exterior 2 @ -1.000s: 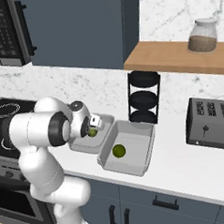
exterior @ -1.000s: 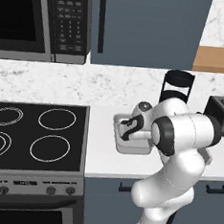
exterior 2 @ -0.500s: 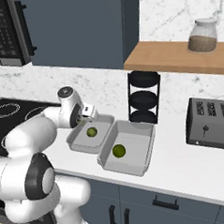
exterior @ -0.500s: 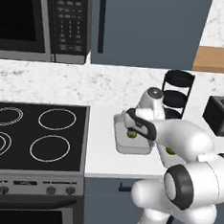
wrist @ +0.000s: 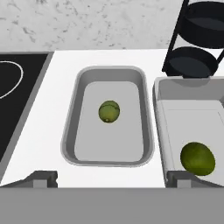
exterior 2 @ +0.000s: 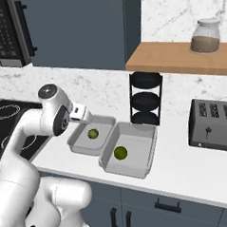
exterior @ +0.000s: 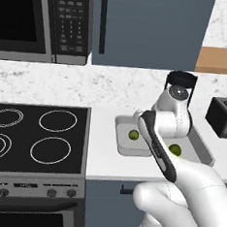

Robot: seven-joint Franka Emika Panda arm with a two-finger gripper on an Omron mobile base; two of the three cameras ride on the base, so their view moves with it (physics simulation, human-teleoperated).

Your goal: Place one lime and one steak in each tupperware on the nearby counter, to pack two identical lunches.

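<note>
Two light-grey tupperware tubs stand side by side on the white counter [exterior 2: 185, 170]. The smaller tupperware [wrist: 70, 131] holds one lime [wrist: 109, 111], also seen as the lime [exterior 2: 93, 134] from the right base. In the larger tupperware [wrist: 192, 116] lies a second lime [wrist: 197, 158], which is the lime [exterior: 175, 149] in the left base view. My gripper [wrist: 112, 180] hovers above the near rim of the smaller tub. It is open, its fingertips [wrist: 41, 178] are far apart and nothing is between them. The steak is out of view.
A black three-tier rack [exterior 2: 145, 99] stands just behind the larger tub. A toaster [exterior 2: 213, 123] sits to the right. The black stovetop [exterior: 30, 137] borders the tubs on the left. A wooden shelf [exterior 2: 178, 56] with a jar [exterior 2: 206, 36] hangs above.
My hand has lifted up and back out of the smaller tub, and the arm has folded back and down. The lime stays lying in that tub. The jaws have spread a little wider.
</note>
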